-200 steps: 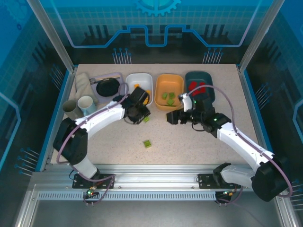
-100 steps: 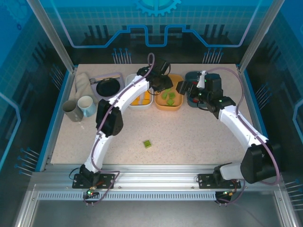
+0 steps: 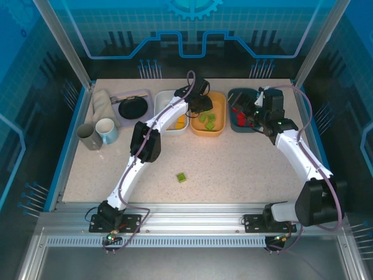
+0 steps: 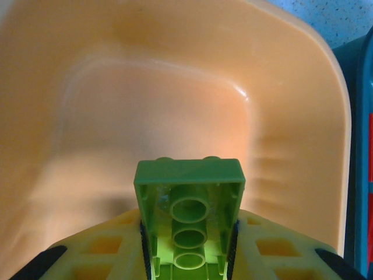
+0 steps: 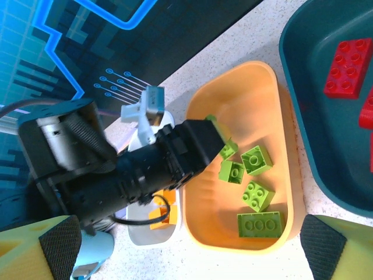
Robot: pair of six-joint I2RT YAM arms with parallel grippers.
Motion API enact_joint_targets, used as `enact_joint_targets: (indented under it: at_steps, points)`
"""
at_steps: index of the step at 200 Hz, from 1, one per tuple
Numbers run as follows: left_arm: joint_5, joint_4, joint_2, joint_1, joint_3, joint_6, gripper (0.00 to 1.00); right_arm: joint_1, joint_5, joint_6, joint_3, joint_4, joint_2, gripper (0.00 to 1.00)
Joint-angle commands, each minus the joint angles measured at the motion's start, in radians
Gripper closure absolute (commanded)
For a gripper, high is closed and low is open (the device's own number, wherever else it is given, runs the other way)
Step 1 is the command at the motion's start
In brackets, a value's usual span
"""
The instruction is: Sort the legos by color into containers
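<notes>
**A:** Both arms have swung up from mid-counter to the tubs since a second ago. The left gripper (image 4: 188, 236) is pinched on a light green lego (image 4: 189, 192), hanging over the orange tub (image 4: 291, 87).

**B:** What does the brick look like?

**A:** Its hollow underside faces the wrist cam, with three round tubes in a row. Two studs peek over the far edge, and the near end is cut off by the frame. The plastic is glossy and the tub is smooth with rounded corners.

**B:** And the rest?

**A:** Four green bricks (image 5: 258, 195) lie in that tub. There are red bricks (image 5: 347, 67) in the teal tub (image 5: 303, 87) beside it. The right gripper (image 3: 239, 109) is spread wide and holding nothing. One stray green brick (image 3: 182, 177) sits on the speckled counter (image 3: 233, 169).
</notes>
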Motion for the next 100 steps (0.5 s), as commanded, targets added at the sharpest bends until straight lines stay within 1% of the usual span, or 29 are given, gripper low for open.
enact_joint_targets:
  at_steps: [1,38,72,100]
  points:
    - [-0.028,0.037,0.033,-0.008,0.070,0.023,0.67,-0.013,-0.018,0.018,-0.040,-0.004,-0.046,0.00]
    - [-0.038,0.021,0.061,-0.006,0.071,-0.001,0.65,-0.012,-0.022,0.012,-0.042,-0.010,-0.053,0.00]
    - [-0.018,0.009,0.056,-0.006,0.082,-0.015,0.51,-0.009,-0.025,-0.015,-0.016,-0.033,-0.052,0.00]
    - [-0.004,0.006,0.002,-0.009,0.093,-0.028,0.44,0.002,-0.014,-0.067,0.000,-0.075,-0.069,0.00]
